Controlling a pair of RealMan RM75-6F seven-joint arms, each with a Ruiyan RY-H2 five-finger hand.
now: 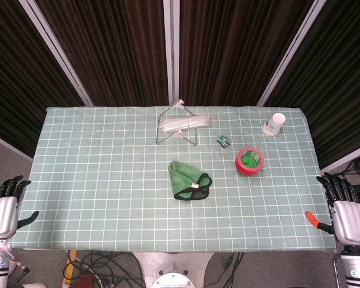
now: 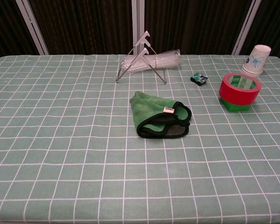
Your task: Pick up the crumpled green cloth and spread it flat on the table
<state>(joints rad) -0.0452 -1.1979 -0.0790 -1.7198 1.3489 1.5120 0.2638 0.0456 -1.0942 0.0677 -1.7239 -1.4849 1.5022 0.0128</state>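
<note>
Resting off the table's near corners, our left hand and right hand hold nothing, fingers spread. We see the crumpled green cloth mid-table, near of the wire rack, well apart from the red tape roll.

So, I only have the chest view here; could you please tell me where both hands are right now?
Observer: The left hand sits off the table's left edge, near its front corner, holding nothing.
Operator: Thank you. And the right one?
Observer: The right hand is off the right edge, also empty, well away from the green cloth.
Operator: Is anything lying near it?
Observer: No, the small orange thing at the table's front right corner is the tip of that hand's own thumb.
</note>
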